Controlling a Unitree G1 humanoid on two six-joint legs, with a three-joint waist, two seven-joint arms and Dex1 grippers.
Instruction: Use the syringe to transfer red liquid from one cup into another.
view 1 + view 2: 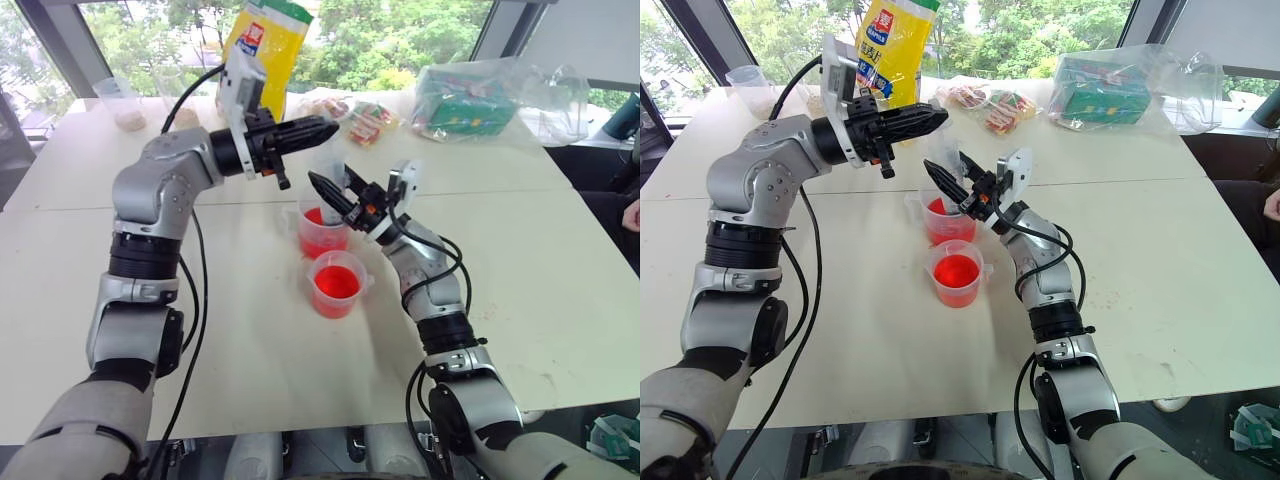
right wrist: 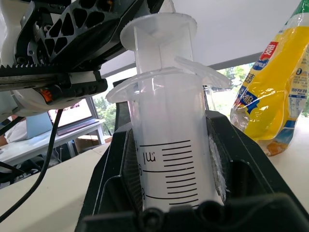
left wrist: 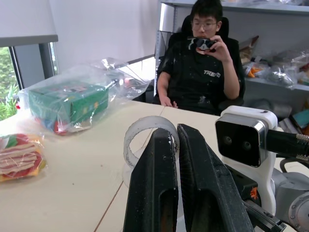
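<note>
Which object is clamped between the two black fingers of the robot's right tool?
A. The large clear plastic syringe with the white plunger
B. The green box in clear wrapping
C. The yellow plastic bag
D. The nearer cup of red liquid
A: the right wrist view shows the large clear plastic syringe with its marked barrel standing between the right tool's black fingers, above the farther clear cup of red liquid.

Bright daylight from the windows (image 1: 400, 40) behind; soft shadows, slightly curved edges.
</note>
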